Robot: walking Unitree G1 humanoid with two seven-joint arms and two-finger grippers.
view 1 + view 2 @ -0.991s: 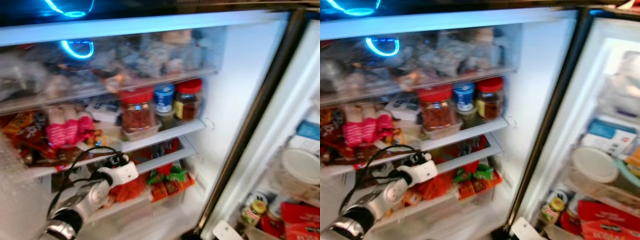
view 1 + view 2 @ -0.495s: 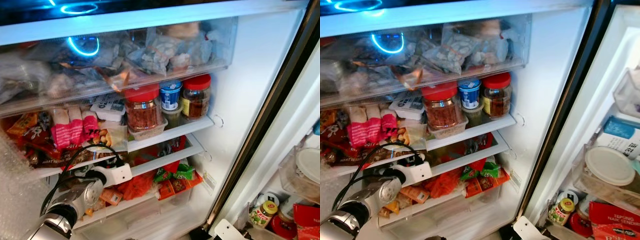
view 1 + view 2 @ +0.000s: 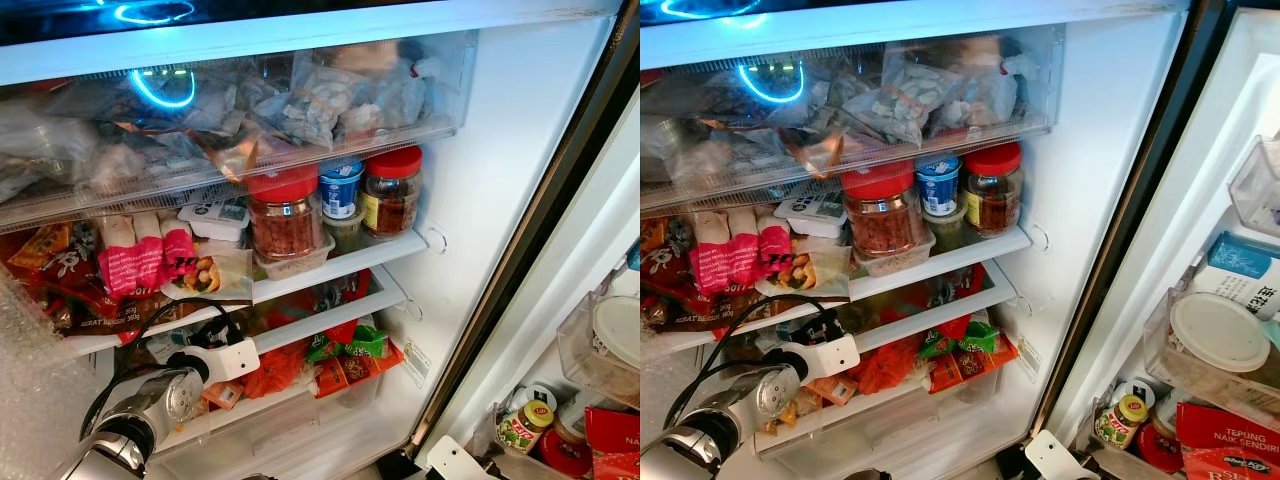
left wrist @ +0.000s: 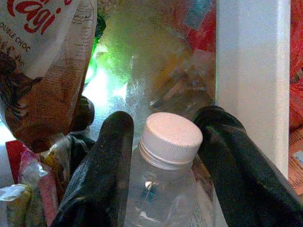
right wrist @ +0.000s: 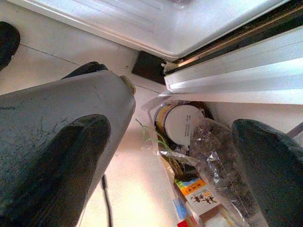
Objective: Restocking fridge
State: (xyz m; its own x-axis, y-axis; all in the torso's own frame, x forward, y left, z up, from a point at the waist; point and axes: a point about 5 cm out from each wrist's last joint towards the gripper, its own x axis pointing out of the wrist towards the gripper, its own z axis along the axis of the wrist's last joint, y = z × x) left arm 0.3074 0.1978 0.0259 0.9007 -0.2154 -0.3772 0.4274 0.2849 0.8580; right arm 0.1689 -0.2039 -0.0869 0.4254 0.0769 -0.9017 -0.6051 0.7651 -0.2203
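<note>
Left gripper (image 4: 163,156) clamped on clear plastic bottle with white cap (image 4: 165,165), reaching onto lower fridge shelf (image 3: 330,320) beside red snack packets (image 3: 270,365); right gripper (image 5: 175,156) spread wide, low above floor.

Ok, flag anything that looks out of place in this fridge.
Nothing is spilled or broken. The shelves are crammed, with snack packets piled loosely. The left gripper holds a clear bottle at that crowded lower shelf.

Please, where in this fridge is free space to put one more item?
Bare room: the bottom of the fridge, below the lowest shelf of snack packets. Elsewhere crowded: the snack packets fill the shelf's left, where the left pincer holds a bottle.
</note>
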